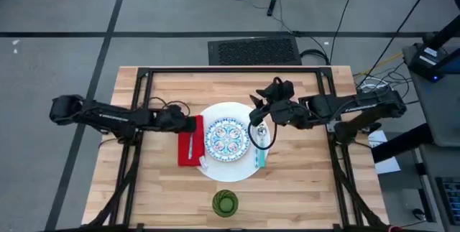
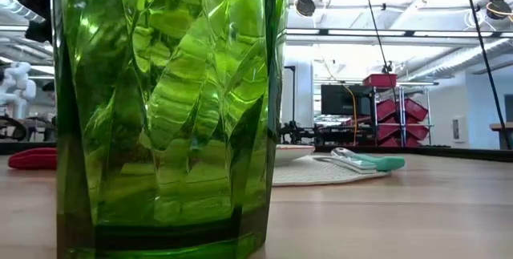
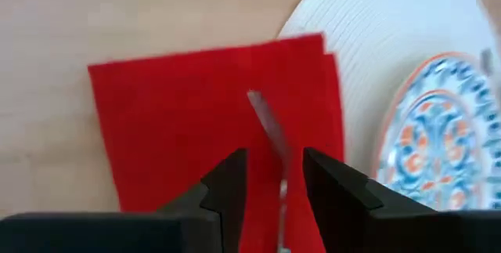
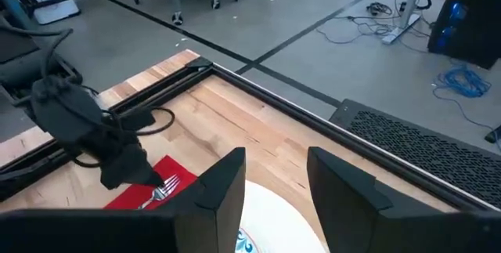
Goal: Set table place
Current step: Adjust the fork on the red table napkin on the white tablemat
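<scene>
High view: fork (image 1: 190, 146) on red napkin (image 1: 190, 140) left of white placemat (image 1: 228, 114); spoon (image 1: 259, 151) on its right rim. Left wrist view: left gripper (image 3: 275, 176), jaws narrowly parted over the fork; lifting off could drag the napkin. Right wrist view: right gripper (image 4: 275, 176), jaws open, empty, above the placemat; tabletop (image 4: 258, 128) beyond offers room.

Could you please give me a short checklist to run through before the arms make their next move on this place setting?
1. Small patterned plate sits centred on the large white placemat: ok.
2. Fork lies on the red napkin, beside the white placemat: ok.
3. Spoon rests on the white placemat's edge, beside the patterned plate: ok.
4. Green cup stands upright, apart from the plate: ok.
5. Left gripper open above the fork, gripping nothing: ok.
6. Right gripper open over the white placemat's far side, empty: ok.
</scene>
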Action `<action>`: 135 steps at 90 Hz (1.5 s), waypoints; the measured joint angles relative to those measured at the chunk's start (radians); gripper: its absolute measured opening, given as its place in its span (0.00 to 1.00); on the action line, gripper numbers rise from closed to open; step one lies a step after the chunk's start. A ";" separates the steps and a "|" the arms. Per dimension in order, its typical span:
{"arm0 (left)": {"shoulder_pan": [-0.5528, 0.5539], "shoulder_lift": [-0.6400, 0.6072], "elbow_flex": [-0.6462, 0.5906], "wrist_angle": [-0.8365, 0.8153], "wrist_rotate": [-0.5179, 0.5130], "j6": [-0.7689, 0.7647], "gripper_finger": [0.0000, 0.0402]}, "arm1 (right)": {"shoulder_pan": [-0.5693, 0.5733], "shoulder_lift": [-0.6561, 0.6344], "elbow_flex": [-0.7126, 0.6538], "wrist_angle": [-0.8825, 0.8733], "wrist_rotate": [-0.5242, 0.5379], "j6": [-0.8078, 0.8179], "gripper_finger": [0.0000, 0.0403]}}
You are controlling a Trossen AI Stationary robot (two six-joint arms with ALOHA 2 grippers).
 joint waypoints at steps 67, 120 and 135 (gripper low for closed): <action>0.000 0.037 0.001 0.065 0.051 0.053 0.00 | 0.000 0.000 0.000 -0.004 0.000 0.000 0.31; 0.049 -0.217 0.479 -0.088 -0.065 0.513 0.00 | -0.023 0.000 0.000 0.071 -0.002 -0.035 0.31; 0.076 -0.217 0.584 0.082 0.006 0.756 0.00 | -0.047 0.000 0.000 0.192 -0.077 -0.136 0.31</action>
